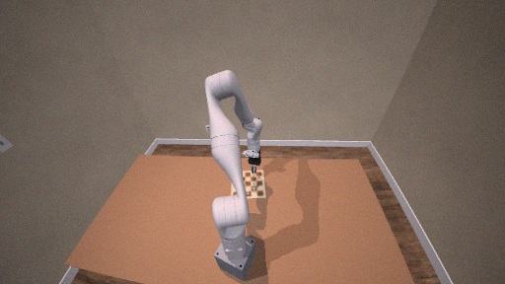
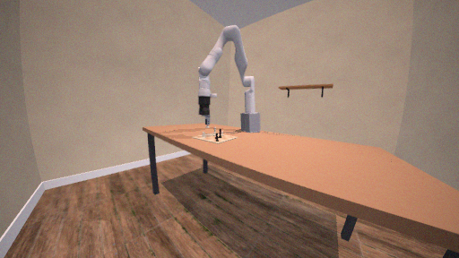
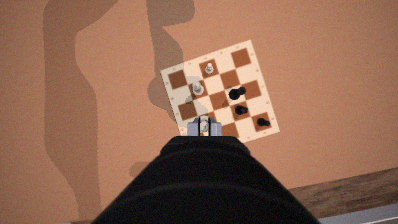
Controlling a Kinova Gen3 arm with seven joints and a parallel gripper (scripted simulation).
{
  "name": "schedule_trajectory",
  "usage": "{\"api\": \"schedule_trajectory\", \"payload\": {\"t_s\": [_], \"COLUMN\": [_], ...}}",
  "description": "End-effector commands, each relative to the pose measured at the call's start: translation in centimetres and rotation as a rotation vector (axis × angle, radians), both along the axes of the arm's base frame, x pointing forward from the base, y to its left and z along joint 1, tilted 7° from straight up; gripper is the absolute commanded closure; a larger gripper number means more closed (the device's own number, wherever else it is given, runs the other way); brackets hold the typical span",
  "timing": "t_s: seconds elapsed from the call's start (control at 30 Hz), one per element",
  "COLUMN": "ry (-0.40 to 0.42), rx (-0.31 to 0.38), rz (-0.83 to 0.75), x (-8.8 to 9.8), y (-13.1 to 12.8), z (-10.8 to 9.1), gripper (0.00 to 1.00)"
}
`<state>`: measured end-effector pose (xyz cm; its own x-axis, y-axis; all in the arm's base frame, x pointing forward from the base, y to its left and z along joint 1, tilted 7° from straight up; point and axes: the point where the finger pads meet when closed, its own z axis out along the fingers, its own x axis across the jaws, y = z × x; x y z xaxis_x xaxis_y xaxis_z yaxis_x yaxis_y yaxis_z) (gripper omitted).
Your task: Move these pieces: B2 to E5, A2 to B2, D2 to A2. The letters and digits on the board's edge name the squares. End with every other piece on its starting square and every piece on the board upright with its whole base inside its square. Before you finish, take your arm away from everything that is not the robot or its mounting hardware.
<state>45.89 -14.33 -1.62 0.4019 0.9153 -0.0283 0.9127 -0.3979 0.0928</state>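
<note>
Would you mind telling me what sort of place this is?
Probably a bare indoor test room: plain beige walls, wood-plank floor, one long orange-brown table carrying a white robot arm and a small checkered chessboard.

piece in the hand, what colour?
Light grey-white piece, pinched in the hand; wrist view shows it best.

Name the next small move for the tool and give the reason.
Probably carry the light piece sideways toward its target square before lowering. The tool is shut on it and hangs above the board in the exterior view, apparently higher than the standing pieces.
</note>
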Motion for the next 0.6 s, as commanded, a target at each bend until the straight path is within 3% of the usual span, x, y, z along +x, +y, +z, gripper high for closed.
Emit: {"api": "schedule_trajectory", "payload": {"t_s": [0.0,0.17,0.57], "ry": [-0.024,-0.024,-0.024], "rx": [0.0,0.0,0.0], "rz": [0.01,0.01,0.01], "x": [0.8,0.6,0.6], "y": [0.6,0.7,0.7], "z": [2.0,3.8,4.0], "gripper": [1.0,1.0,1.0]}}
